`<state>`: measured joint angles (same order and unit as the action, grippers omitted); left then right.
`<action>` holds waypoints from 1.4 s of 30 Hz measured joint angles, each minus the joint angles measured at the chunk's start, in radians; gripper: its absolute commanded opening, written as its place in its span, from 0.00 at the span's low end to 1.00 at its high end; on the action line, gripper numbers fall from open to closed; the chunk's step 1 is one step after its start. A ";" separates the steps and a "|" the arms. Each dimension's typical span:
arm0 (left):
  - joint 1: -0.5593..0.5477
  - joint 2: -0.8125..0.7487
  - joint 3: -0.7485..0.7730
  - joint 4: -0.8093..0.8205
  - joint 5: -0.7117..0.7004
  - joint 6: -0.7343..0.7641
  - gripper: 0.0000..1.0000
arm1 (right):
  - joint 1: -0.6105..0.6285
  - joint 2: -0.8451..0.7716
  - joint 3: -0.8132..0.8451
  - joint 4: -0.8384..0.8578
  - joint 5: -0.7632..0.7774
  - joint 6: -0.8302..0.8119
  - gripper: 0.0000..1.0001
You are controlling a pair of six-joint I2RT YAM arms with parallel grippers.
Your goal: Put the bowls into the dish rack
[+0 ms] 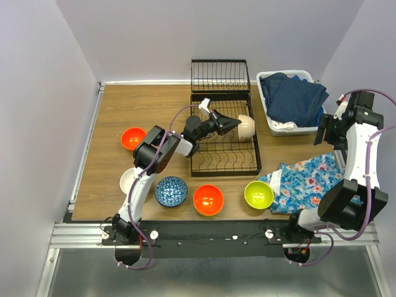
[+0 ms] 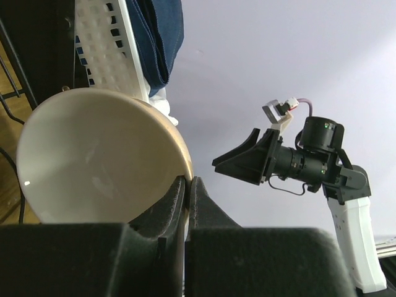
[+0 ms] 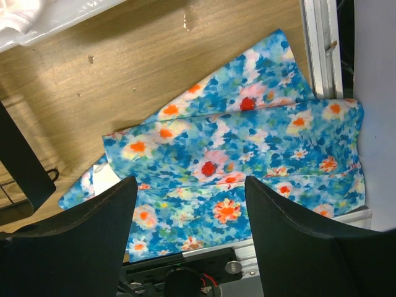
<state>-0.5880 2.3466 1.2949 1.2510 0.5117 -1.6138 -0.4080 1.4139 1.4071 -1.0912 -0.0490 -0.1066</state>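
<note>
My left gripper [image 1: 236,124] is shut on the rim of a cream bowl [image 1: 247,125], which it holds on edge over the right side of the black dish rack [image 1: 223,163]. In the left wrist view its fingers [image 2: 176,195] pinch the wall of the cream bowl [image 2: 93,154]. On the table lie an orange bowl [image 1: 133,138], a white bowl [image 1: 129,180], a blue patterned bowl [image 1: 171,190], a second orange bowl [image 1: 208,199] and a lime green bowl [image 1: 258,194]. At the far right, my right gripper [image 1: 324,132] hangs open and empty [image 3: 192,185].
A white tub [image 1: 270,124] holding dark blue clothes stands right of the rack. A blue floral cloth [image 1: 306,179] lies at the front right, under the right gripper [image 3: 235,148]. The rack's taller basket end [image 1: 220,75] is at the back.
</note>
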 measured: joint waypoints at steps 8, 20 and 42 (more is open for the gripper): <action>0.010 -0.005 -0.001 -0.018 0.000 0.021 0.03 | 0.000 0.000 0.000 0.005 -0.001 0.000 0.78; 0.015 -0.005 0.003 -0.029 0.003 0.062 0.00 | 0.000 0.008 0.000 0.005 -0.001 0.000 0.78; 0.069 -0.066 -0.091 -0.104 0.012 0.143 0.34 | 0.000 0.024 0.000 0.007 -0.008 0.001 0.78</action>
<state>-0.5190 2.2803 1.2037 1.1473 0.5236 -1.4708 -0.4080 1.4380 1.4071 -1.0843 -0.0574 -0.1055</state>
